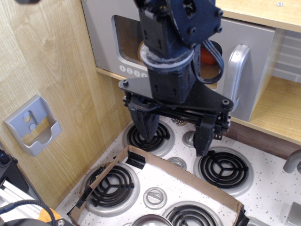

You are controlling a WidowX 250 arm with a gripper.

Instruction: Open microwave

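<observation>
Hovering released over the stove (pixel 188 176), the gripper (pixel 176 134) risks missing the microwave (pixel 256 47) handle (pixel 235 77), well off right.

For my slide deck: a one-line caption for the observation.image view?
Open gripper hovers above the stovetop, in front of the microwave.

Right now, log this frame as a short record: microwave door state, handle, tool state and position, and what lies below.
microwave: grey, mounted above the stove; door looks shut or nearly shut
handle: silver, vertical, on the door's right side, untouched
tool: open, fingers pointing down, left of the handle, holding nothing
number buttons: white row, partly hidden behind the arm
stove top: speckled white with black coil burners
cardboard strip: lies across the stove top
bracket: grey, on the wooden left wall
</observation>
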